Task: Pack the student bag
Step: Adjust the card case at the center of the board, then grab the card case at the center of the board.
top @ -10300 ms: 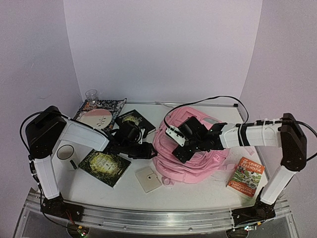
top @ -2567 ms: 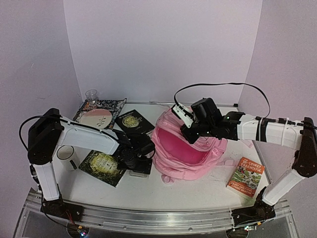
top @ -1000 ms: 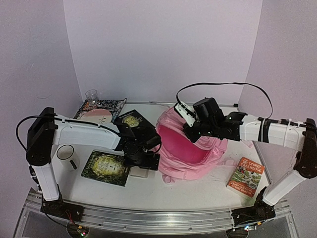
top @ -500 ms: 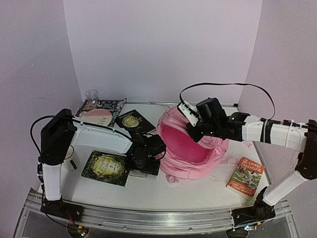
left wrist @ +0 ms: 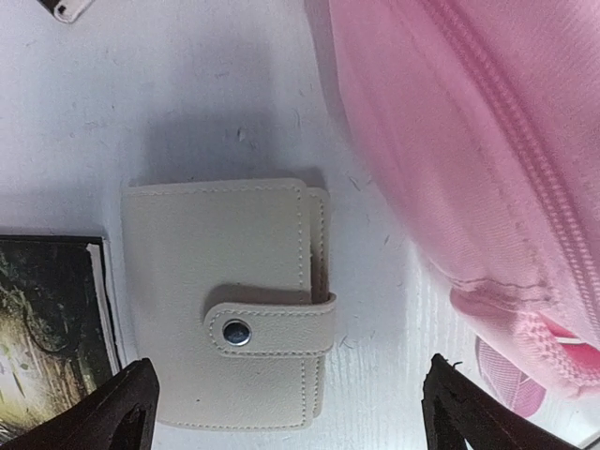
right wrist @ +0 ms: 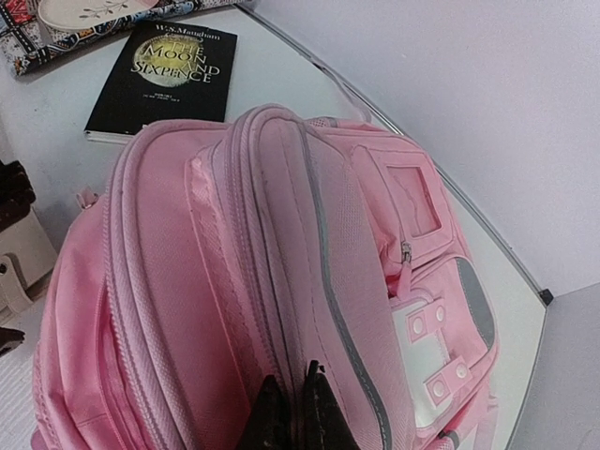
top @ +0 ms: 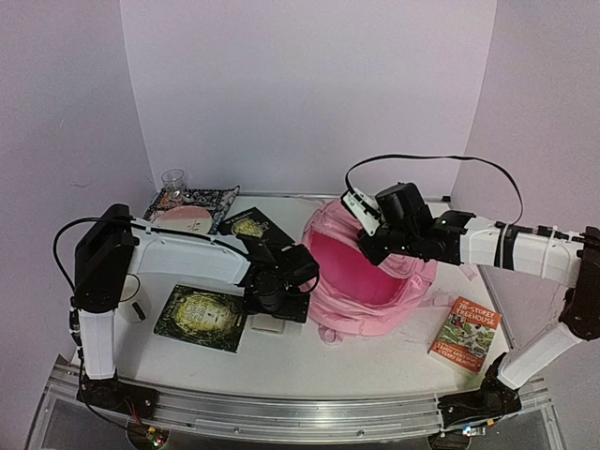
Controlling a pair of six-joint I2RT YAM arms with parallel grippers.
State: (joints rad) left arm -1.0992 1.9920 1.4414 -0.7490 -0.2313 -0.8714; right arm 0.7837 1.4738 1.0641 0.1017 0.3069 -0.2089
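The student bag [top: 375, 295] is a big pale-pink backpack at the table's middle right, its main compartment gaping toward the left. My right gripper [top: 367, 251] is shut on the bag's upper zip edge [right wrist: 281, 309] and holds that flap up. A cream snap wallet [left wrist: 220, 300] lies flat on the table just left of the bag [left wrist: 469, 131]. My left gripper [left wrist: 291, 417] hangs open directly above the wallet [top: 267, 326], one finger [left wrist: 127, 408] at each side, touching nothing.
A dark green book [top: 200, 317] lies beside the wallet. A black book [top: 251, 228] is behind it, and an orange book [top: 465, 335] lies right of the bag. A patterned pouch [top: 192, 204] and a glass [top: 173, 181] stand at the back left, a mug [top: 127, 292] at the left.
My left gripper has slid right, closer to the bag, and stays open over the wallet. My right gripper has drifted slightly right, still pinching the raised flap.
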